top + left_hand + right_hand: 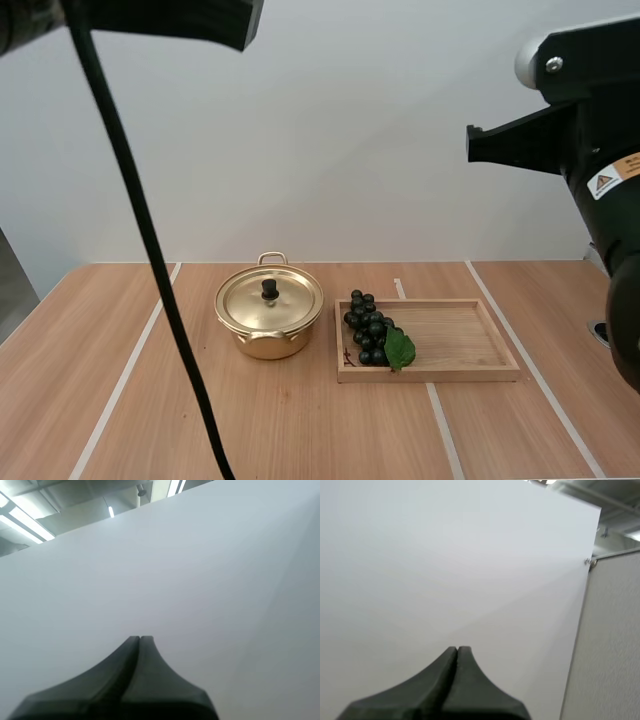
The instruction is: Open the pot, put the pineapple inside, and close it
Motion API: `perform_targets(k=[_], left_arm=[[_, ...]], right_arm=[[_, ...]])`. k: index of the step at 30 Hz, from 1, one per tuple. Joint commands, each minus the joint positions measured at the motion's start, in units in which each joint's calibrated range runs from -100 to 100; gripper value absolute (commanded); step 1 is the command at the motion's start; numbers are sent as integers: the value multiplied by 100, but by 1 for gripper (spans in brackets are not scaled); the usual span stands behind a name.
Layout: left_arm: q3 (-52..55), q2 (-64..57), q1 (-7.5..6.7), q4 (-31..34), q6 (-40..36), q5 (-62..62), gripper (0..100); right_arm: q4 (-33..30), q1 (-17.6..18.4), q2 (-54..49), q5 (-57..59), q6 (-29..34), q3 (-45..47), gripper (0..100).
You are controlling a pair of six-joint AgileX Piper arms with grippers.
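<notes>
A gold pot [268, 318] stands on the table left of centre, its lid [270, 298] on, with a black knob [269, 288] on top. Right of it lies a bunch of dark grapes [371, 330] with a green leaf, on the left end of a wooden tray [460, 345]. No pineapple is among them. My left gripper [139, 638] is shut on nothing, its fingers one dark wedge against a white wall. My right gripper [457, 649] is likewise shut and holds nothing, high above the table.
The wooden table [300, 430] has pale lines running front to back. My right arm [590, 150] hangs high at the right edge, well above the tray. The right part of the tray is bare.
</notes>
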Motion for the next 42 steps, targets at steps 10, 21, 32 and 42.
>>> perform_targets(k=[10,21,32,42], left_arm=[[2076,-2159,9,334,-31,-1623,0],[3921,-2159,-24,482,-675,-3727,0],[5943,-2159,-149,-49,-682,-4691,0],[6667,-2159,-152,-49,-755,-4426,0]], right_arm=[[-113,851,-1005,-506,-12,847,0],[-113,867,-1541,-640,-62,2123,0],[-113,894,-1652,-811,-62,3093,0],[-44,849,-1652,1034,-62,3712,0]])
